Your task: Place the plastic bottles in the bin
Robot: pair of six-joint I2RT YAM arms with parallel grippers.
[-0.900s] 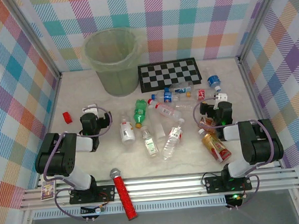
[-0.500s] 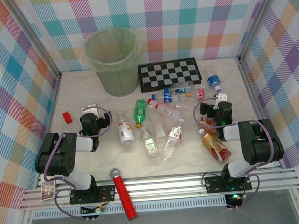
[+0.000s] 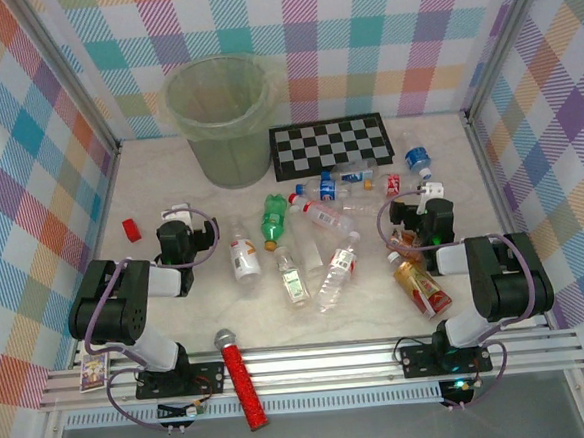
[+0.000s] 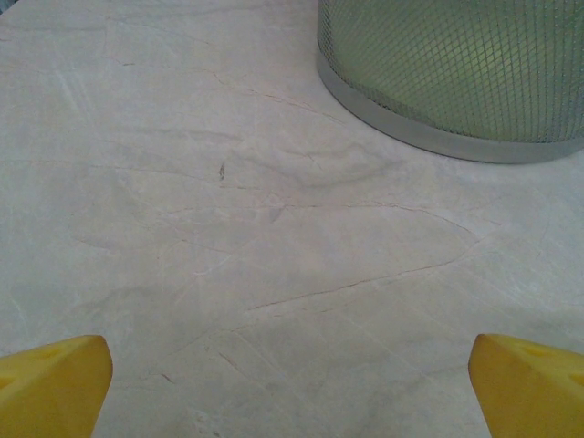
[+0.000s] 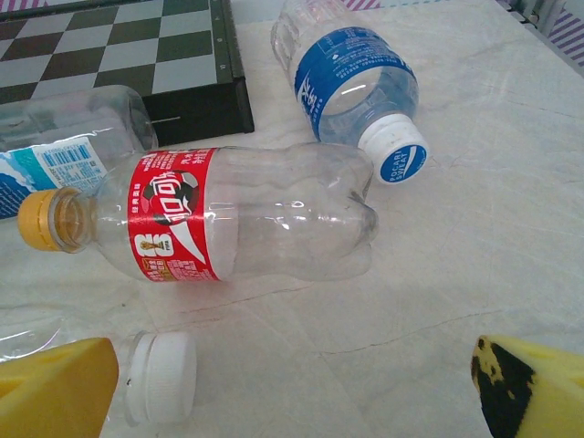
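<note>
Several plastic bottles lie scattered mid-table: a green one (image 3: 274, 217), a white-labelled one (image 3: 244, 256), a clear one (image 3: 337, 273) and an amber one (image 3: 420, 288). The pale-green bin (image 3: 227, 118) stands upright at the back left; its base (image 4: 456, 82) shows ahead of my left gripper (image 4: 292, 388), which is open over bare table. My right gripper (image 5: 297, 388) is open too, just short of a clear red-labelled bottle (image 5: 237, 224) lying on its side. A blue-labelled bottle (image 5: 356, 91) lies beyond it, and a white cap (image 5: 162, 376) sits by my right gripper's left fingertip.
A chequered board (image 3: 332, 143) lies flat at the back, right of the bin. A red block (image 3: 131, 229) sits left of my left gripper (image 3: 178, 211). A red microphone (image 3: 241, 378) lies across the front rail. Plaid walls close in three sides.
</note>
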